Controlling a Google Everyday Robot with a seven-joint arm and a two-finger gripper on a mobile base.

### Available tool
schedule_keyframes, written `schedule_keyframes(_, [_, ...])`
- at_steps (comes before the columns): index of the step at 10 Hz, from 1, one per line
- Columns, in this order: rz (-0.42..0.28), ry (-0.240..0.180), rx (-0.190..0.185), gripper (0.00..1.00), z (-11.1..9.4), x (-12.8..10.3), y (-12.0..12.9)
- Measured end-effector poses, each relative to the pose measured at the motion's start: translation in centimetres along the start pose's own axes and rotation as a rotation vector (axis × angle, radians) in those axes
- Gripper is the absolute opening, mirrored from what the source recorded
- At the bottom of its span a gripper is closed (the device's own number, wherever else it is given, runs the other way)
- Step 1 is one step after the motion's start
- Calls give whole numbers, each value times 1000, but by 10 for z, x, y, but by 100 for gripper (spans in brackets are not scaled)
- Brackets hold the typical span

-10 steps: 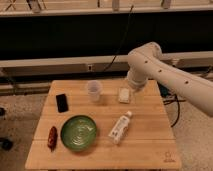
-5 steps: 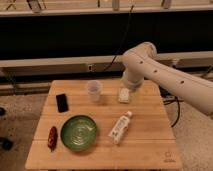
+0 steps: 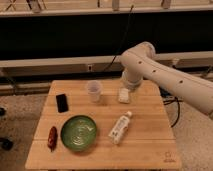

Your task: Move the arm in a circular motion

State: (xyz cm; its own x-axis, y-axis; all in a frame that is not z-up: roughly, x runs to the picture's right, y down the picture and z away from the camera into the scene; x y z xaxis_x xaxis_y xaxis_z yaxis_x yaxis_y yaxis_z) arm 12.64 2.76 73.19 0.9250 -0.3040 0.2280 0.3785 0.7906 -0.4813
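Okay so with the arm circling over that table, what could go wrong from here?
The gripper hangs well above the table, higher than the clear cup. A lower sweep could tip that cup. The lying white bottle sits just in front of the gripper and might get knocked or rolled toward the green bowl. The arm's elbow also passes near the dark cable behind it.

1 camera, high, probably front-facing, mid-range; gripper (image 3: 124,95) over table (image 3: 145,150).
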Motion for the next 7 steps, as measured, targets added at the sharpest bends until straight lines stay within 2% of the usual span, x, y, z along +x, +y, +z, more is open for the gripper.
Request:
schedule_keyframes(2, [3,1,-2,80,1,13,4])
schedule_keyframes(7, [-14,3,-3,80,1,9,3])
